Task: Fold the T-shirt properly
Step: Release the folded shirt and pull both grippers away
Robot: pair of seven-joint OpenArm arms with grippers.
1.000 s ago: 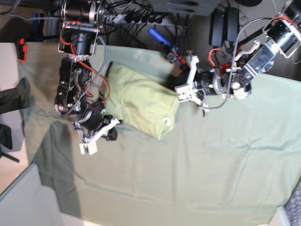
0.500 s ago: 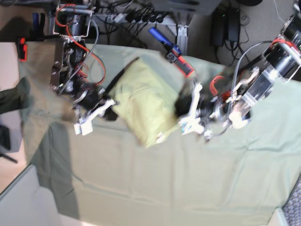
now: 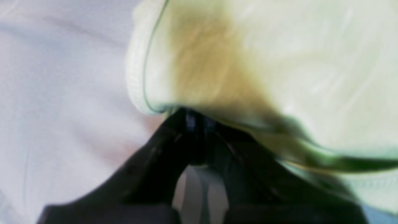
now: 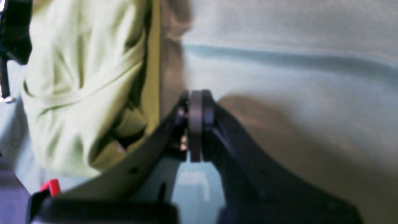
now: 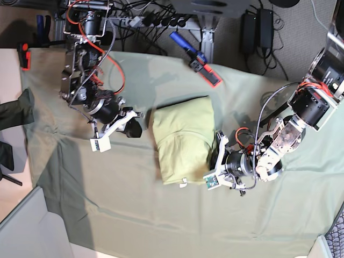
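Note:
The pale yellow-green T-shirt lies folded into a compact rectangle in the middle of the grey-green table cloth. My left gripper sits low at the shirt's right edge. In the left wrist view its black fingers meet, shut on the T-shirt just beside the ribbed hem. My right gripper hovers a little left of the shirt, apart from it. The right wrist view shows the right gripper shut and holding nothing, with the bunched T-shirt off to its left.
A blue and red tool lies at the cloth's back edge. On the far left there is a red clamp, and dark fabric hangs there. Cables and a power strip run behind the table.
The left gripper has travelled toward the front of the table, pulling the shirt's right edge along. The shirt has turned and settled into a squarer fold. The right gripper has drawn away from its left edge.

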